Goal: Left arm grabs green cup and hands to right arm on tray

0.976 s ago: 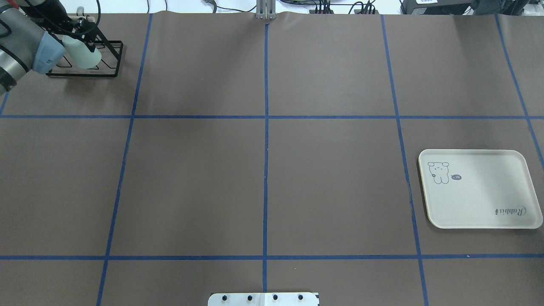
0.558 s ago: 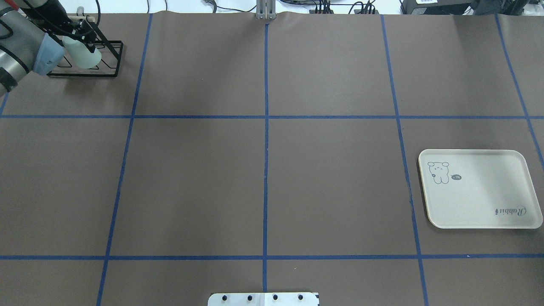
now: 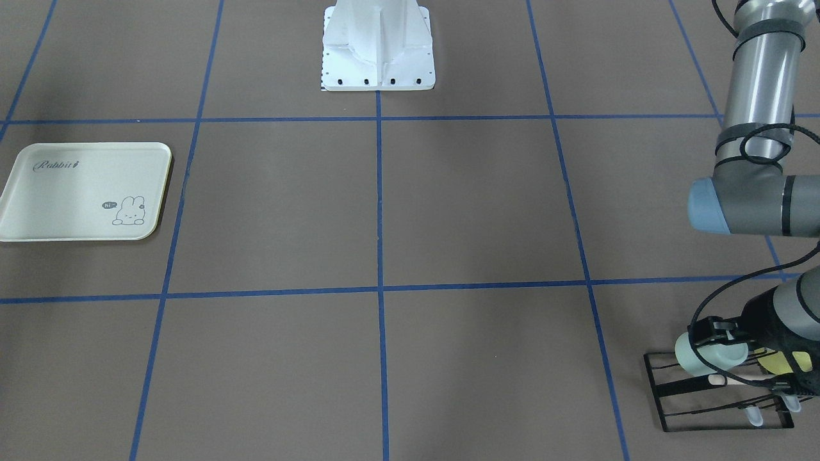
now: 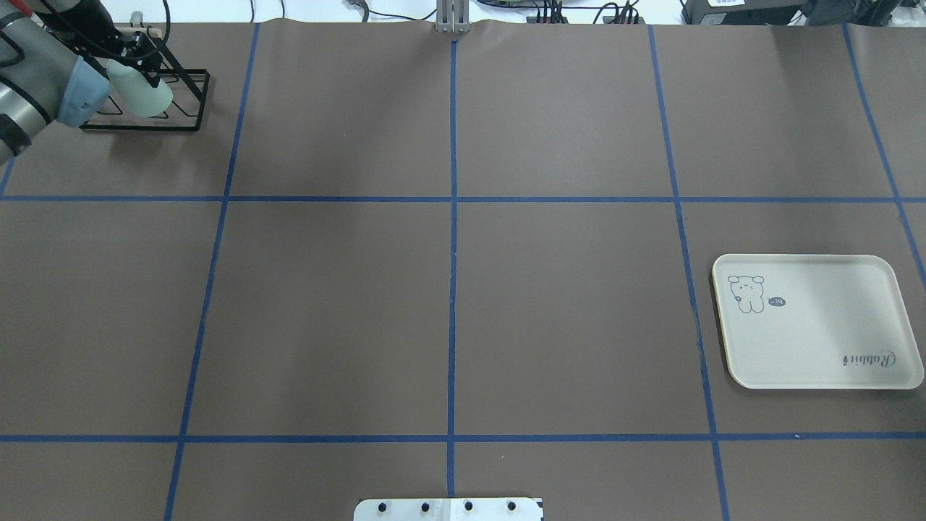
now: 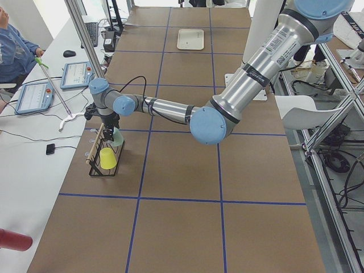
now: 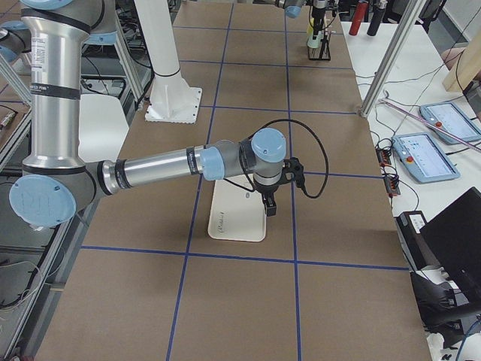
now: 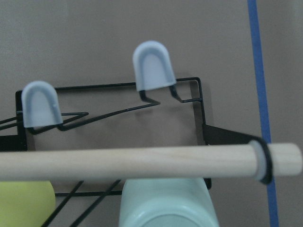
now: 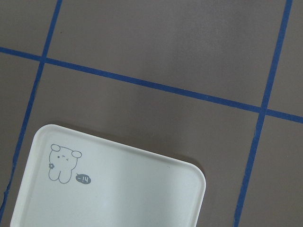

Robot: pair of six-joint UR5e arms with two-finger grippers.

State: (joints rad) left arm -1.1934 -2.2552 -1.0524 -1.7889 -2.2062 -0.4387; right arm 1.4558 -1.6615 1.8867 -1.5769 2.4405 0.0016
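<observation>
The green cup (image 3: 692,358) lies tilted in the black wire rack (image 3: 705,426) at the table's far left corner, also in the overhead view (image 4: 137,94) and close up in the left wrist view (image 7: 165,208). My left gripper (image 3: 716,342) has its black fingers on either side of the cup but is not yet shut on it. The tray (image 4: 817,340) lies bare at the right. My right gripper (image 6: 269,209) hangs over the tray's far end (image 6: 237,218); it shows only in the exterior right view, so I cannot tell if it is open.
A yellow-green cup (image 3: 785,362) sits in the same rack beside the green one. A wooden dowel (image 7: 142,161) runs across the rack's top, just above the green cup. Blue tape lines grid the brown table. The robot's white base (image 3: 378,51) stands at mid-table.
The left arm has shifted very slightly at the rack. The tray has not moved.
</observation>
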